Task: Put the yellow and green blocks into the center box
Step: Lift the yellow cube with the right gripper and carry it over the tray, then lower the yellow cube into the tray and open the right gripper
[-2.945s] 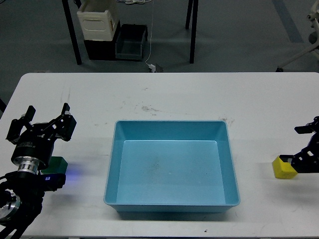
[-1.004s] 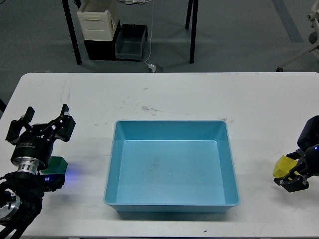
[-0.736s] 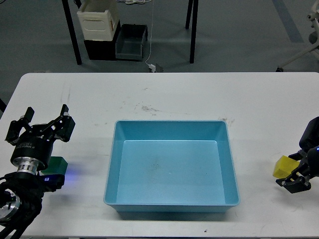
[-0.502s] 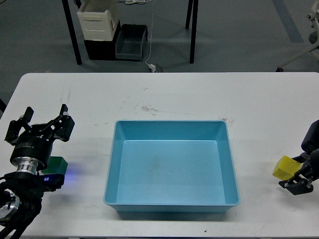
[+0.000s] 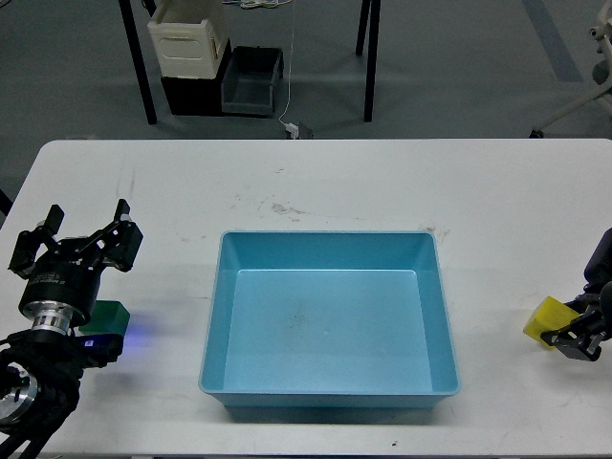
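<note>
The blue center box (image 5: 216,316) sits open-topped and empty in the middle of the white table. The green block (image 5: 112,314) lies on the table at the left, partly hidden behind my left arm. My left gripper (image 5: 88,226) is open and empty, above and just behind the green block. The yellow block (image 5: 545,321) is at the far right, tilted, with my right gripper (image 5: 577,341) closed against its right side near the frame edge. Much of the right gripper is dark and cut off.
The white table (image 5: 316,186) reaches across the view, with scuff marks behind the box. Beyond its far edge stand black table legs, a cream container (image 5: 187,38) and dark bins (image 5: 251,81) on the floor.
My right gripper has come down around the yellow block and tilted it. The left arm and green block have not moved.
</note>
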Controlling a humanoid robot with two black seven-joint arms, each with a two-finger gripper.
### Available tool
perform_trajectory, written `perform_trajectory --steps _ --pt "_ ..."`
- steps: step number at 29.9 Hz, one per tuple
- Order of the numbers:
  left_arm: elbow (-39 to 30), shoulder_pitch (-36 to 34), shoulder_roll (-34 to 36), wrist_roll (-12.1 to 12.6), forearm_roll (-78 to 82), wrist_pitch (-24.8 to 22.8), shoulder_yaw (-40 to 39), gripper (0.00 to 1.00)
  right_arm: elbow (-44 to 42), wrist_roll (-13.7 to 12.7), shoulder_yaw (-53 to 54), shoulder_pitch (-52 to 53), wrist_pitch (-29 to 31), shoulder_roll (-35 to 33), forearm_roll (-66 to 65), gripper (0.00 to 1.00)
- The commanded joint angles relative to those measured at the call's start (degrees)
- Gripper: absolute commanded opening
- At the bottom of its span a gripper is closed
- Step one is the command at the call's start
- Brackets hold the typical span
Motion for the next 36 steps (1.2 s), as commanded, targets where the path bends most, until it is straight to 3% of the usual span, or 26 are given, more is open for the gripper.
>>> perform_trajectory --steps 1,4,10,19,27,36 --pt "0.06 0.0 0.0 -0.45 0.01 0.0 -0.09 1.0 0.09 0.0 1.04 0.59 -2.25 0.15 0.0 0.07" --pt "-0.03 0.0 0.0 -1.16 0.01 0.09 -0.09 1.0 -0.08 0.0 4.28 1.99 -6.56 -0.37 0.0 0.06" --pt "-0.03 0.0 0.18 -1.25 0.01 0.35 -1.05 1.0 1.05 0.0 9.12 10.06 -7.54 -0.64 0.0 0.06" --pt "-0.03 0.0 0.18 -1.34 0.01 0.88 -1.14 1.0 17.48 0.0 8.78 20.36 -6.75 -1.26 0.0 0.06" --pt "-0.03 -0.08 0.18 -1.34 0.01 0.97 -2.55 1.0 20.13 0.0 -3.25 26.6 -1.83 9.45 0.0 0.06" --pt "-0.03 0.09 0.18 -1.42 -0.08 0.97 -2.55 1.0 12.4 0.0 -11.25 26.08 -1.74 20.54 0.0 0.08"
